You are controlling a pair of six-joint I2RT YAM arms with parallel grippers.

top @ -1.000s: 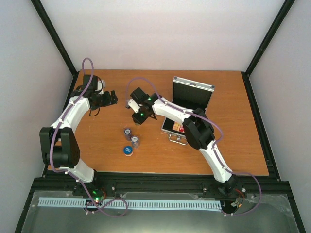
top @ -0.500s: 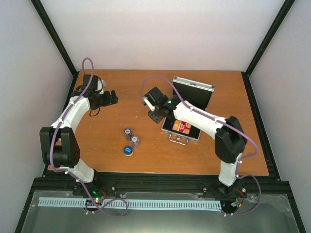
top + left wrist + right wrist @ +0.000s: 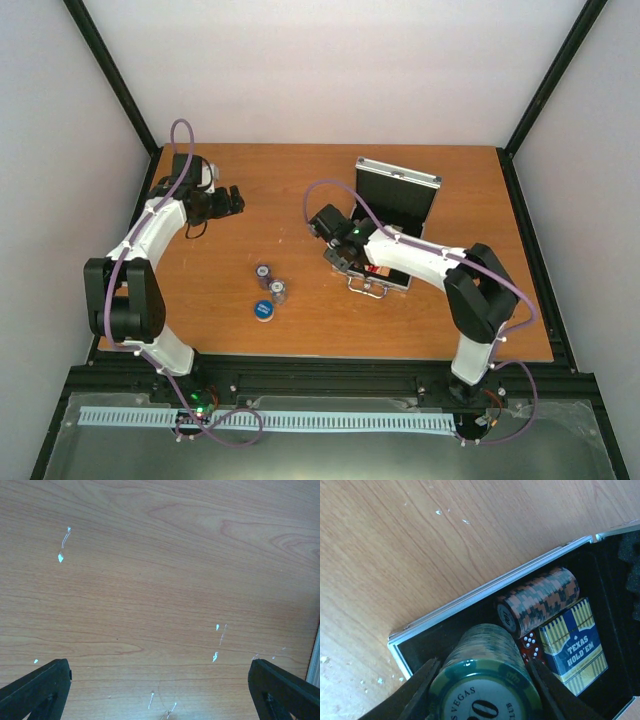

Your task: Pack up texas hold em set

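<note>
The silver case (image 3: 398,193) stands open right of the table's middle, lid up. My right gripper (image 3: 484,682) is shut on a green chip stack (image 3: 492,655), held roughly upright just over the case's black-lined left end (image 3: 470,600). Inside lie an orange-black chip stack (image 3: 540,600), red dice (image 3: 530,645) and a blue-yellow card box (image 3: 572,647). From above, the right gripper (image 3: 340,257) covers that end of the case. Two short chip stacks (image 3: 263,272) (image 3: 278,291) and a round blue disc (image 3: 263,310) rest on the table. My left gripper (image 3: 160,685) hangs open over bare wood at the far left (image 3: 226,201).
The wooden table (image 3: 480,300) is bounded by a black frame (image 3: 530,110) and white walls. The case's handle (image 3: 367,290) sticks out toward the near edge. Small white flecks (image 3: 60,557) mark the wood under the left gripper.
My right arm has swung right from the table's middle to the case's left end, carrying the green chip stack. The left arm has stayed put.
</note>
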